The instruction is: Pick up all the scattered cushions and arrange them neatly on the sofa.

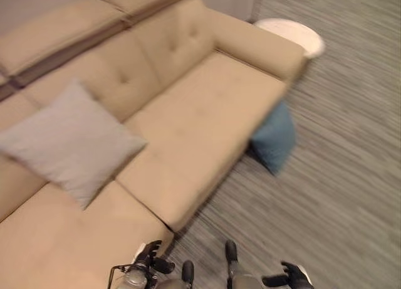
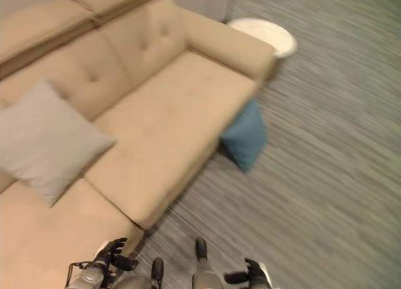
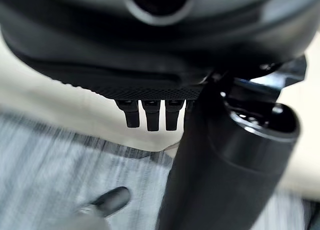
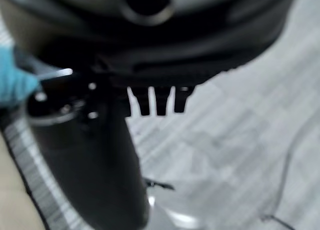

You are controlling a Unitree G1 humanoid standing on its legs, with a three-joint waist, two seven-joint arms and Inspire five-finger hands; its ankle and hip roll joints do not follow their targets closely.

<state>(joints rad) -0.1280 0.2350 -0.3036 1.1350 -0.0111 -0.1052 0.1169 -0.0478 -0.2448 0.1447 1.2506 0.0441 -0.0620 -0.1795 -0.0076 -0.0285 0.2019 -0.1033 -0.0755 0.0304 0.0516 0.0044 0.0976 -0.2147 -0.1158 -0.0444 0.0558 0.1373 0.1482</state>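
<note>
Cushions number 2: a pale grey square fabric cushion (image 1: 70, 141) leans on the backrest of the long beige tufted fabric sofa (image 1: 200, 123), toward 9 o'clock in the head views, 1 corner pointing down onto the seat. A teal-blue fabric cushion (image 1: 274, 137) sits on the grey striped carpet floor (image 1: 338, 176), propped against the sofa's front edge below the far armrest, just right of centre. Beyond that armrest, toward 1 o'clock, stands a round white side desk (image 1: 294, 35), close to the sofa's end.

Both hands show at the bottom edge of the head views, at about 6 o'clock, well apart from either cushion. The left hand (image 1: 150, 259) hangs over the near corner of the sofa seat; its fingers (image 3: 150, 115) hang down relaxed, with only sofa edge and carpet beyond them. The right hand (image 1: 289, 278) is over the carpet, thumb standing out; its fingers (image 4: 159, 101) also hang loose and straight and hold nothing, with the teal-blue cushion showing at the view's edge.
</note>
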